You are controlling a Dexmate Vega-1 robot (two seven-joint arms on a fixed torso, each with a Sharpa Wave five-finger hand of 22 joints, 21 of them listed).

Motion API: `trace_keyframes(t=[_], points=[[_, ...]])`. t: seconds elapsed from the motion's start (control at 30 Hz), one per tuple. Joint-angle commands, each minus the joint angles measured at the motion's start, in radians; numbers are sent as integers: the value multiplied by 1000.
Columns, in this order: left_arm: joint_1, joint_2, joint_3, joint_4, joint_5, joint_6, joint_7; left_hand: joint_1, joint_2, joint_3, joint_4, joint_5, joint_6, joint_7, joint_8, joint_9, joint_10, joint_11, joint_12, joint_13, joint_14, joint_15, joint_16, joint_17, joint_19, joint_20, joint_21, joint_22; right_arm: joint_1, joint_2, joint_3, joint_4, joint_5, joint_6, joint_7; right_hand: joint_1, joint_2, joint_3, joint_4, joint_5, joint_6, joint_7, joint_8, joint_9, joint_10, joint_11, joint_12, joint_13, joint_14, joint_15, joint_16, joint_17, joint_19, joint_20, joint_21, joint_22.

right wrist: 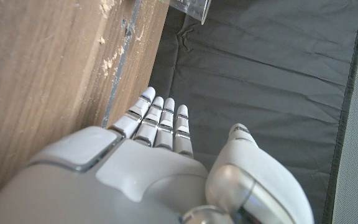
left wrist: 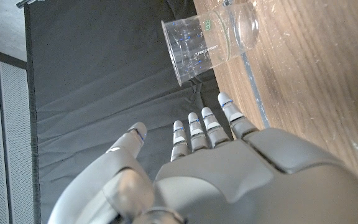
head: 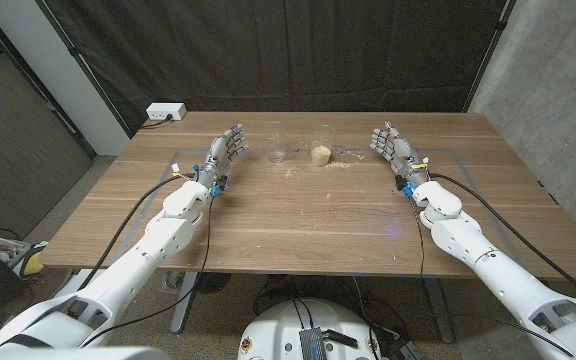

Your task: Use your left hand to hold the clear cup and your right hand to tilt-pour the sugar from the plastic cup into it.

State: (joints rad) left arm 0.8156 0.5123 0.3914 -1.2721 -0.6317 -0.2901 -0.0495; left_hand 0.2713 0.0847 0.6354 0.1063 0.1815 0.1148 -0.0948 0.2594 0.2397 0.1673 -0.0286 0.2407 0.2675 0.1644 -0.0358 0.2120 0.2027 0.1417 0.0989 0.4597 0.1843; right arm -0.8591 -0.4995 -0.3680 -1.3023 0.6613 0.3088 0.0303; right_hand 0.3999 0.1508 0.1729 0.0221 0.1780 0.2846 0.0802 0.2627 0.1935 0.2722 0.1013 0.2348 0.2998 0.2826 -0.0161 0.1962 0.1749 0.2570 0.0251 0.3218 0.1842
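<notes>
- My left hand and right hand are both spread and holding nothing, each well outside its cup.
- The clear cup stands beside the sugar cup at the table back.
- Risk (grains already lie around there): a clumsy sideways reach could knock over either light cup.

A wooden table stands before a black wrinkled curtain, with a grey concrete wall to one side, a white power strip at the table's far corner, and grey floor beside it.
</notes>
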Motion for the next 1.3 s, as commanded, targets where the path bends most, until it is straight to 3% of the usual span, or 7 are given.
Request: trace_keyframes(t=[0.03, 0.17, 0.4, 0.63, 0.9, 1.3], points=[[-15, 17, 21, 32, 3, -25, -41, 8, -1, 7, -1, 4, 11, -1, 4, 4, 12, -2, 6, 3, 13, -5, 7, 4, 10, 1, 5, 5, -39, -9, -4, -41, 1, 9, -9, 9, -6, 3, -2, 4, 8, 0, 3, 1, 6, 3, 1, 2, 3, 0, 0, 2, 8, 8, 4, 3], [-6, 35, 18, 31, 4, -42, -47, 8, -1, 7, -1, 4, 10, -2, 3, 4, 16, -2, 8, 4, 14, -7, 7, 3, 10, 4, 4, 5, -51, -32, -8, -69, -24, 11, -17, 7, -25, -3, -9, 3, -5, 4, -8, -1, -2, 7, -3, -5, -1, 3, -4, 2, 6, 22, -1, 2], [4, 52, 14, 39, -2, -72, -60, 9, -5, 5, -3, 4, 9, -6, 2, 5, 20, -7, 9, 4, 19, -12, 7, 2, 13, 6, 3, 6, -60, -62, -27, -78, -104, 46, -30, 2, -88, -27, -32, 0, -34, 9, -35, -3, -30, 10, -16, -21, -33, 9, -15, 2, -16, 46, -23, 1], [8, 62, 21, 41, 11, -94, -53, 9, -8, 4, -4, 3, 9, -9, 1, 5, 19, -8, 8, 4, 19, -15, 7, 2, 13, 7, 3, 7, -26, -35, -66, 51, -222, 181, -19, -3, -133, -47, -50, -2, -75, 9, -59, -2, -65, -8, -26, -32, -70, 4, -20, 3, -30, 46, -41, 1], [-3, 65, 37, 43, 28, -108, -41, 9, -9, 2, -5, 3, 11, -7, 1, 5, 23, -10, 10, 5, 24, -16, 7, 1, 13, 10, 2, 7, -7, -44, -78, 108, -351, 243, -73, 5, -168, -59, -69, 6, -117, 7, -73, 0, -99, -15, -33, -40, -100, -7, -23, 3, -41, 39, -55, 1], [-11, 80, 62, 19, 49, -99, -18, 9, -9, 2, -6, 4, 18, -6, 2, 5, 27, -8, 11, 5, 29, -19, 8, 1, 15, 10, 1, 8, -5, -104, -98, 41, -521, 133, -151, 22, -187, -63, -90, 19, -184, 9, -82, 4, -162, -10, -40, -49, -164, -2, -26, 3, -67, 41, -79, 2]])
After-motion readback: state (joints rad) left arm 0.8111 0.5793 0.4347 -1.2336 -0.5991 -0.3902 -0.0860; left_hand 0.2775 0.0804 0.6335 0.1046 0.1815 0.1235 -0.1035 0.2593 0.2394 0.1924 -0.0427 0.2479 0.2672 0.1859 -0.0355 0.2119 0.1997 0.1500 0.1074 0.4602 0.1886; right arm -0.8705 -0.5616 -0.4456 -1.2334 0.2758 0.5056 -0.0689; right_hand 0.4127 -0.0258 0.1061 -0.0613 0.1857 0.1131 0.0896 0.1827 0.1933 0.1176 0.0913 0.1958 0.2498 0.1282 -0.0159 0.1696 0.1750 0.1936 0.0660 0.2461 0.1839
